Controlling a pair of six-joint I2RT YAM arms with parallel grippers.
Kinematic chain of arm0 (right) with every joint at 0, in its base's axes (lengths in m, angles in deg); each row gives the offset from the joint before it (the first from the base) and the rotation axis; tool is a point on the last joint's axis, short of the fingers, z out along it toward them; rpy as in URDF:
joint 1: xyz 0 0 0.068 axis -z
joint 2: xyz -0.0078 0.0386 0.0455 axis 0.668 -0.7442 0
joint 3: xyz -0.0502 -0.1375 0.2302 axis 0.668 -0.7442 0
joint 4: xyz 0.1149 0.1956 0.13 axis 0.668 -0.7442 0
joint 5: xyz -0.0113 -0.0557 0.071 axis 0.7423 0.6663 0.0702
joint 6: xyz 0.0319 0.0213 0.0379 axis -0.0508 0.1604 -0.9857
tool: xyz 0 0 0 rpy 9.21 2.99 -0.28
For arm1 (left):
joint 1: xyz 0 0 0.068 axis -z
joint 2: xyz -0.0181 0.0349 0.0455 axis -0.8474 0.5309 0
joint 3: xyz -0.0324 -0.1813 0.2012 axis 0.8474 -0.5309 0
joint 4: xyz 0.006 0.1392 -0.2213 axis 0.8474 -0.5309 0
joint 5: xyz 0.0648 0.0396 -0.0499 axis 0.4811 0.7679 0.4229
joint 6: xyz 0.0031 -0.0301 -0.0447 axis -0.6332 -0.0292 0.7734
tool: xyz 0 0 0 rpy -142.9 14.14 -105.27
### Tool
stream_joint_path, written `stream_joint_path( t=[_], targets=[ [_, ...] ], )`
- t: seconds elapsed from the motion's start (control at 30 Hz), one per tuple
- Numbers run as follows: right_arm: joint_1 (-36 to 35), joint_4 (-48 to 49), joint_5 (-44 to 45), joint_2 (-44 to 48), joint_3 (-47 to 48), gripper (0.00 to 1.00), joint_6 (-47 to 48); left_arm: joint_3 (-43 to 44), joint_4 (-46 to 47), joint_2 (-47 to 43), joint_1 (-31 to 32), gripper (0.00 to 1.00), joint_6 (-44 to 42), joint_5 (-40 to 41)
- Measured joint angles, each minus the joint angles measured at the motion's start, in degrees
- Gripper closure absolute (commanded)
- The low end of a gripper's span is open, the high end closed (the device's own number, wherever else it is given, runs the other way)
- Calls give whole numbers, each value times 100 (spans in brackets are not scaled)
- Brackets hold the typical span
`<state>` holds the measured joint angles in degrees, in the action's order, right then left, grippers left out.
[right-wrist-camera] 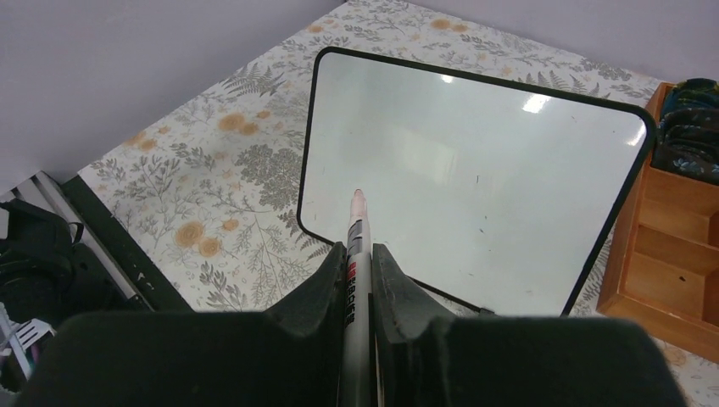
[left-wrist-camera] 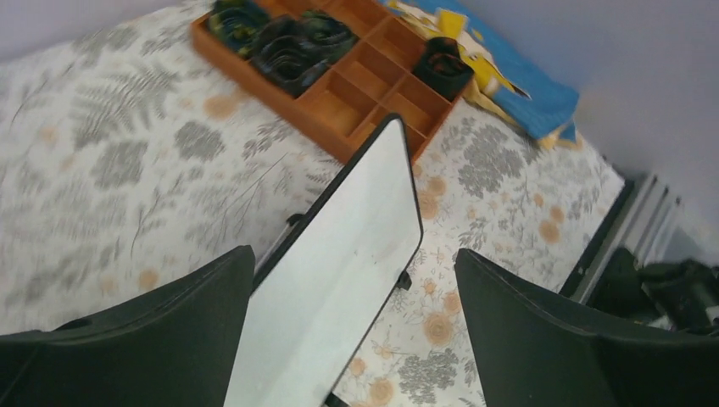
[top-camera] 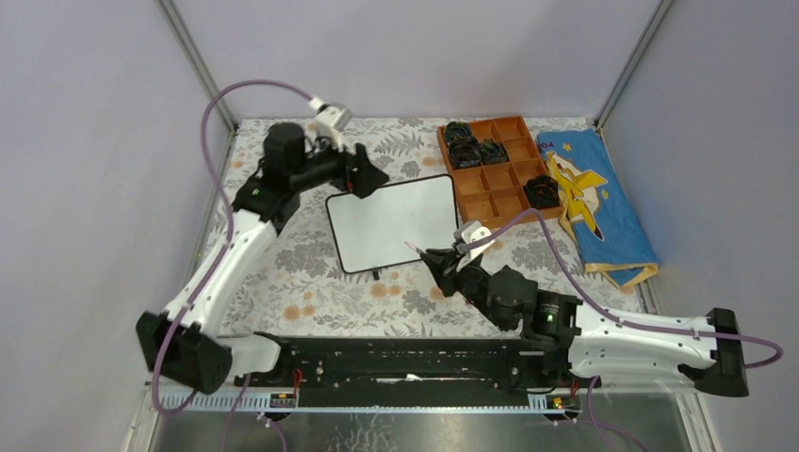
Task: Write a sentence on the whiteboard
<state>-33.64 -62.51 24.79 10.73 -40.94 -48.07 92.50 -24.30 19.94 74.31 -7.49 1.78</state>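
Observation:
The whiteboard (top-camera: 396,221) lies on the floral table, white with a thin black frame; no sentence shows on it, its face is blank. My left gripper (top-camera: 370,179) is open at the board's far left corner; in the left wrist view the board (left-wrist-camera: 373,195) runs between its spread fingers (left-wrist-camera: 353,254). My right gripper (top-camera: 438,264) is shut on a white marker (top-camera: 415,249) at the board's near right edge. In the right wrist view the marker (right-wrist-camera: 356,229) sticks out past the fingers (right-wrist-camera: 358,248), its tip over the board's (right-wrist-camera: 475,161) face.
A brown compartment tray (top-camera: 490,188) with dark coiled items stands right of the board, close to its edge; it also shows in the left wrist view (left-wrist-camera: 339,102) and right wrist view (right-wrist-camera: 670,246). A blue printed bag (top-camera: 594,202) lies at the far right. Grey walls enclose the table.

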Motion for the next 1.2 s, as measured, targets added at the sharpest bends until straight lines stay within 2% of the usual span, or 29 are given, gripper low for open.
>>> stream_joint_path(
  t=[0.17,0.27,0.47,0.7,0.87,0.97,1.07,1.13,1.2],
  targets=[
    [-4,-393,-52,297,0,100,-17,1375,-765,1390,326,1,-866,-304],
    [-4,-625,-72,437,0,100,-17,1438,-1088,1834,313,1,-1034,-339],
    [-4,-820,-70,730,11,100,2,1355,-1207,1687,361,1,-1082,-20],
    [-4,-1012,-61,835,103,100,155,1309,-975,1486,1132,1,-590,2081],
    [-4,-1121,-26,977,205,100,302,564,-229,1038,1508,1,-1143,2920],
    [-4,-1237,-24,1099,308,100,356,542,-186,964,1499,1,-1436,3121],
    [-4,-1268,-15,1281,337,100,376,1207,-514,1263,1287,1,-1215,3097],
    [-4,-1314,-11,1388,339,100,376,1392,-516,1294,831,1,-737,2712],
    [-4,-1388,-11,1484,339,100,372,909,-201,931,90,1,-103,2203]
  ],
)
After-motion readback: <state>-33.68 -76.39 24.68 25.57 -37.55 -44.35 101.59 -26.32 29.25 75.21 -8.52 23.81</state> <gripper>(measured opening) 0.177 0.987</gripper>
